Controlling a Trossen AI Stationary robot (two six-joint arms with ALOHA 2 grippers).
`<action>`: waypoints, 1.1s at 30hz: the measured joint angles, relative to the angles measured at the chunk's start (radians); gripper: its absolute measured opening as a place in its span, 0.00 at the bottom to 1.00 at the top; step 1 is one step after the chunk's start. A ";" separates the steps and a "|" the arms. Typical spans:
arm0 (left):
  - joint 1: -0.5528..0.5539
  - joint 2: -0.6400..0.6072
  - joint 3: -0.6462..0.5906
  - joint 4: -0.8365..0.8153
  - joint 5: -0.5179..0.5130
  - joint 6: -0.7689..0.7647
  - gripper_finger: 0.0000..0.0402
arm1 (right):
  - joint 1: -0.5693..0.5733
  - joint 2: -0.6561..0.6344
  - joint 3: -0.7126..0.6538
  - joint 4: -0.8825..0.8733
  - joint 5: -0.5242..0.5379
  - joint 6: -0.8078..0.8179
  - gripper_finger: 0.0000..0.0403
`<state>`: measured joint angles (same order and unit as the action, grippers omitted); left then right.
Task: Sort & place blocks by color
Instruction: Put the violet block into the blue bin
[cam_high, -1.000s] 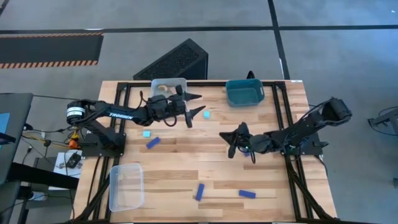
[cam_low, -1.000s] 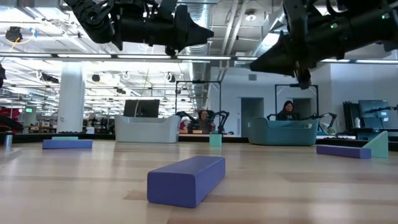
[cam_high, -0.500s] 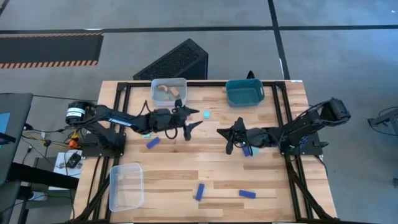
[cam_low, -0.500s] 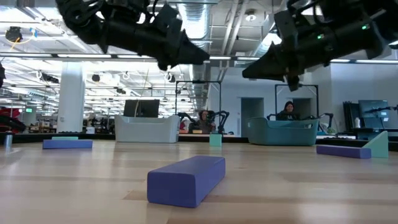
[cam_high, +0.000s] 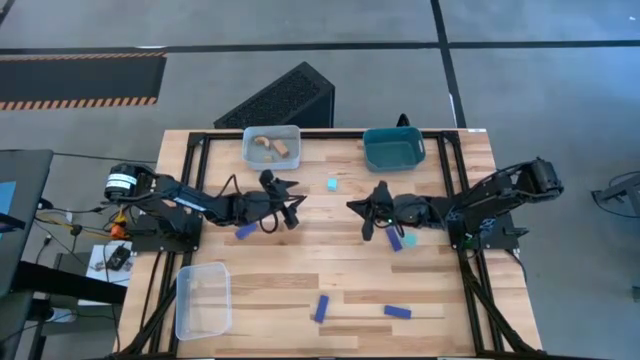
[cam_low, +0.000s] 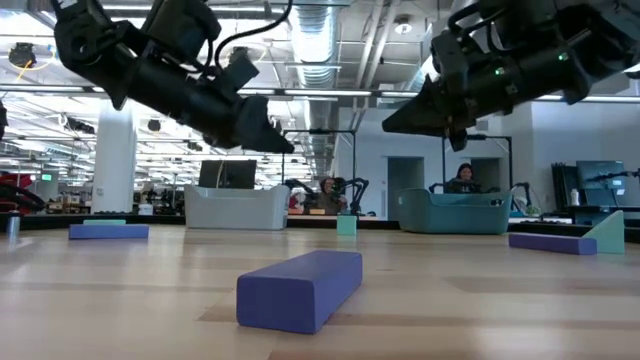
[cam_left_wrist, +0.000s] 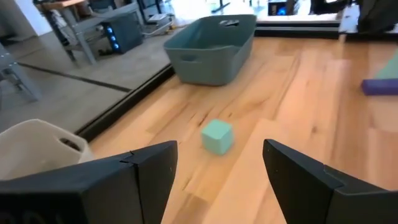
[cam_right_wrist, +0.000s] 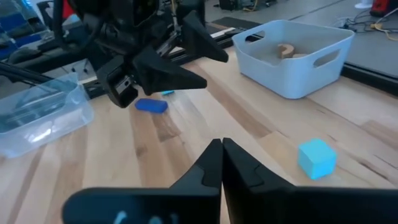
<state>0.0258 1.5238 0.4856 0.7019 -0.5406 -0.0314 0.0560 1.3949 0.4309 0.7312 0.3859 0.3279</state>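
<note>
Hovering over plank table (cam_high: 300, 270): left pincer (cam_high: 290, 200) apart, right pincer (cam_high: 357, 214) together, cyan cube (cam_high: 331, 185) between.

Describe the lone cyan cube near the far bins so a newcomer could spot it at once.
Start at the table's far edge, where a pale grey bin and a teal bin stand. The cyan cube sits on bare wood just in front of the gap between them. Nearby blocks are dark blue bars; this one is small, square, pale and alone.

- The table (cam_high: 330, 270) was pale planked wood, smooth.
- The clear bin (cam_high: 203, 298) looked like glossy plastic.
- The teal bin (cam_left_wrist: 214, 46) was matt plastic.
- The cyan cube (cam_left_wrist: 217, 136) looked matt.
</note>
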 joint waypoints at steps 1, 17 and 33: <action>0.007 0.000 -0.003 -0.001 0.000 0.006 0.57 | -0.004 0.000 0.000 -0.004 0.000 0.000 0.05; 0.113 0.000 -0.007 -0.002 0.162 -0.006 0.57 | -0.067 0.000 0.000 -0.096 0.005 -0.001 0.05; 0.152 0.000 -0.007 -0.035 0.161 -0.030 0.57 | -0.072 0.000 0.000 -0.151 0.005 0.038 0.05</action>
<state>0.1776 1.5238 0.4786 0.6671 -0.3798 -0.0612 -0.0158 1.3952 0.4309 0.5801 0.3912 0.3656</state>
